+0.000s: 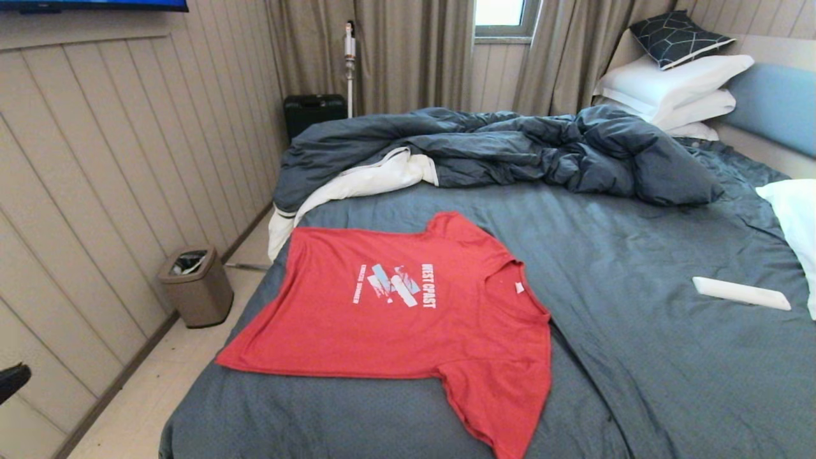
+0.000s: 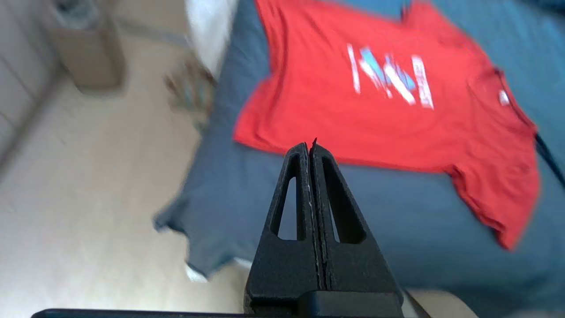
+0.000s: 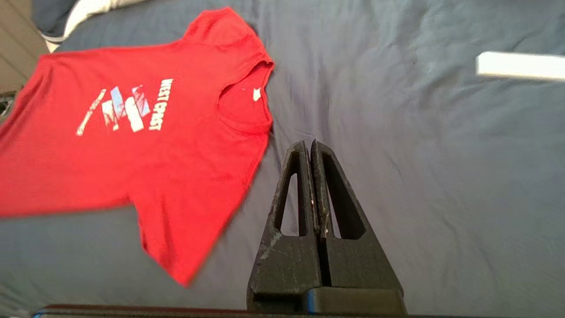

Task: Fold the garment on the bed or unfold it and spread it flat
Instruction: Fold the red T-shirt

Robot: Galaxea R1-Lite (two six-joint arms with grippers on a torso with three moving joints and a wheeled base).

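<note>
My head camera is looking forward and down across the bed (image 1: 637, 357). Both wrist cameras are peering past their pressed-together hands, left (image 2: 312, 145) and right (image 3: 310, 145), sharing the red T-shirt (image 1: 408, 319) below.

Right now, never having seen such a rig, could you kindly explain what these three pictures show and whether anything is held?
This is a two-armed robot facing a bed. The wide picture comes from its head camera; the other two look along each wrist. The black wedge in each is a gripper: the left gripper and the right gripper, both shut and holding nothing, above the bed. A red T-shirt lies spread flat on the sheet, print up. Beyond it lies a rumpled duvet; to the right a flat white object.
</note>
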